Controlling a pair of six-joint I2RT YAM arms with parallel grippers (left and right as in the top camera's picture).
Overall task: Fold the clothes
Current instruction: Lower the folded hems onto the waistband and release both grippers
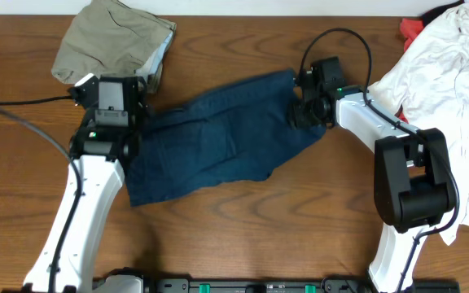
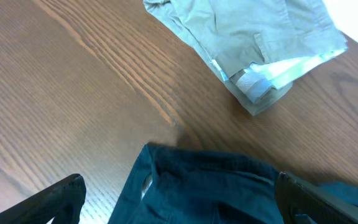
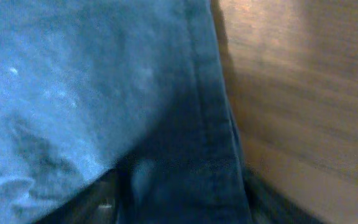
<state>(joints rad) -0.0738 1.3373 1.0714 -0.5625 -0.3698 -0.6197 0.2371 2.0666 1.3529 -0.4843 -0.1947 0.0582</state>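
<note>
- The navy-blue shorts [image 1: 218, 146] look like soft, fairly heavy woven cloth. They should drape and sag when lifted instead of keeping a shape, and they are not fragile or slippery.
- I judge the best holds to be the stitched edges, the hem [image 3: 204, 93] and the waistband corners. The doubled cloth there gives the fingers something firm to pinch.
- The shorts lie flat but crooked across the middle of the table [image 1: 243, 244]. They run from near left to far right, with lengthwise seams, what may be a pocket panel, and a few shallow wrinkles.
- The left gripper [image 2: 179, 186] is spread wide at the left end. One finger is on each side of the cloth's edge and nothing is pinched.
- The right gripper [image 1: 309, 110] sits on the far right end, right against the hem. Its wrist view is filled by blurred cloth, so I cannot tell whether it is clamped or spread.
- A khaki garment [image 1: 108, 41] lies roughly folded at the far left, just beyond the left gripper, with pale lining showing at one corner.
- A rumpled white garment [image 1: 446, 73] is heaped at the right edge, apart from the shorts.
</note>
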